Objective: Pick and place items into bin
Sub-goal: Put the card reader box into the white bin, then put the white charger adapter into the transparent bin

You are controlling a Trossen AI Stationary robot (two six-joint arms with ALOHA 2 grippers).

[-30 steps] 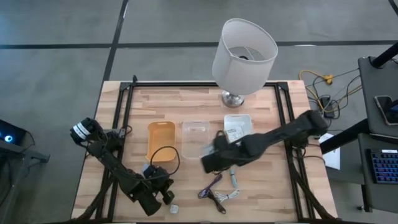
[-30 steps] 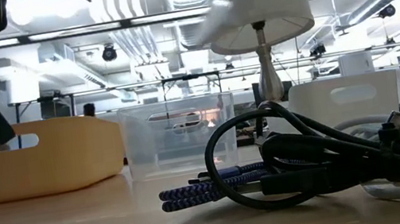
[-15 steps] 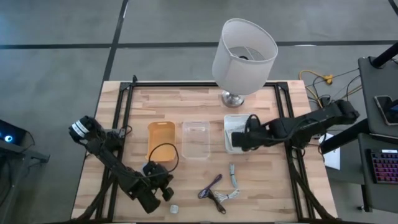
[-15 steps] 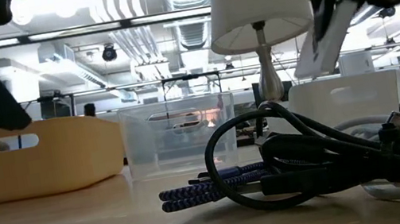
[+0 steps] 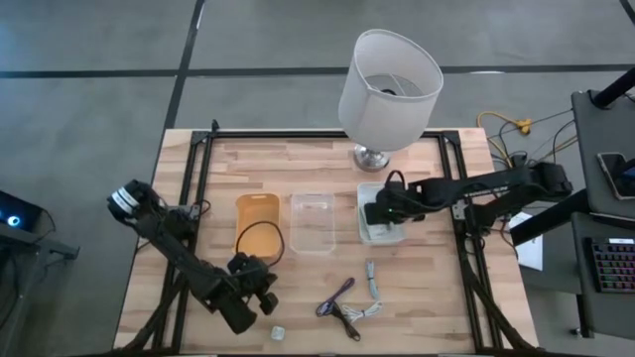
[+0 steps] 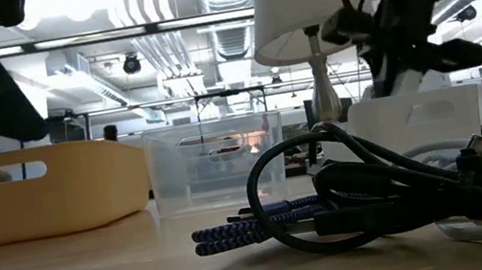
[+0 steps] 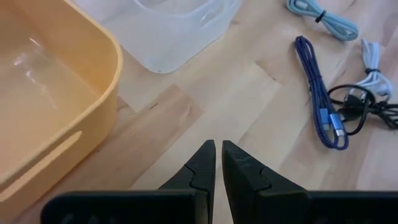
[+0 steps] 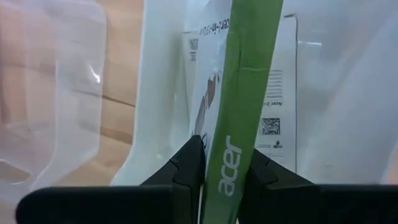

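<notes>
green-striped packet [image 8: 239, 106], lower end hidden between right pincer [image 8: 222, 163] fingers

High cam looks straight down; low cam level at tabletop; wrist cams close. All but left wrist cam share white bin [image 5: 380, 211].

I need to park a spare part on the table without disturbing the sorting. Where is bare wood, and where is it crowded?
Bare wood lies behind the yellow plastic bin, clear plastic bin and white plastic bin, left of the lamp base, and at the front right corner. Crowded: the front middle, around the purple braided cord and tangled black cable.
</notes>
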